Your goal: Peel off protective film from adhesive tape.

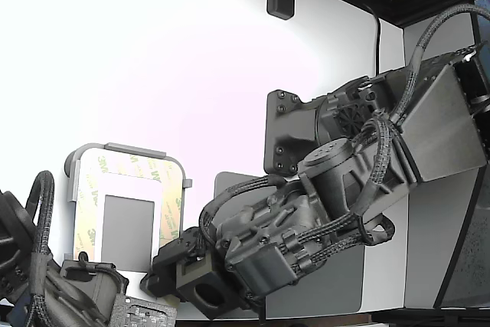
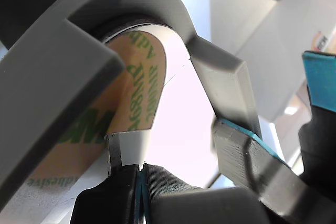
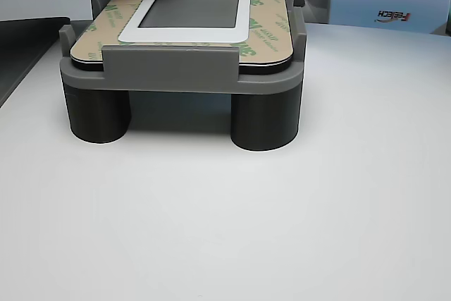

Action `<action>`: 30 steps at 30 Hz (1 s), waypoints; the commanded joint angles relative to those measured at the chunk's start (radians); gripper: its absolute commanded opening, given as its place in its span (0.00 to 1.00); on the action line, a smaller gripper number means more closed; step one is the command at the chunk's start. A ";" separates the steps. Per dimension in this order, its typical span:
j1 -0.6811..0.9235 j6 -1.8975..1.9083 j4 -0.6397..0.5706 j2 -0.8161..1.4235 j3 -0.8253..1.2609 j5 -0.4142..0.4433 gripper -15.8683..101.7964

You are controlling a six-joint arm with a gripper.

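Wrist view: hand (image 2: 140,169) pinched narrow on a white tab at the end of the protective film (image 2: 137,85), which lies on the adhesive tape (image 3: 266,15) in its grey holder (image 3: 169,68). Grasp looks made; next, a steady pull away.

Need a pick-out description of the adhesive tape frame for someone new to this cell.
Start from the grey fixture, a tray raised on dark round legs above the white table. In it lies a panel with a grey centre and white border. The adhesive tape is the tan band framing that border, and it alone carries green 3M print.
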 commanded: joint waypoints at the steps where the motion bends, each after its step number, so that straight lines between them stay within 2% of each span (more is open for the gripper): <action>1: -0.020 -0.003 0.003 0.017 0.000 0.005 0.05; 6: -0.021 -0.005 0.031 0.020 -0.021 0.009 0.05; 10: -0.038 -0.006 0.110 0.052 -0.061 0.014 0.06; 13: -0.061 0.006 0.178 0.101 -0.084 0.020 0.13; 14: -0.072 0.006 0.199 0.121 -0.089 0.023 0.19; 15: -0.083 0.006 0.218 0.141 -0.091 0.028 0.30; 16: -0.097 0.005 0.235 0.164 -0.091 0.029 0.59; 17: -0.110 0.003 0.247 0.189 -0.089 0.025 0.94; 22: -0.127 0.112 0.365 0.357 -0.063 0.071 0.96; 27: -0.138 0.213 0.390 0.545 0.021 0.098 0.97; 30: -0.138 0.330 0.454 0.703 0.086 0.164 0.96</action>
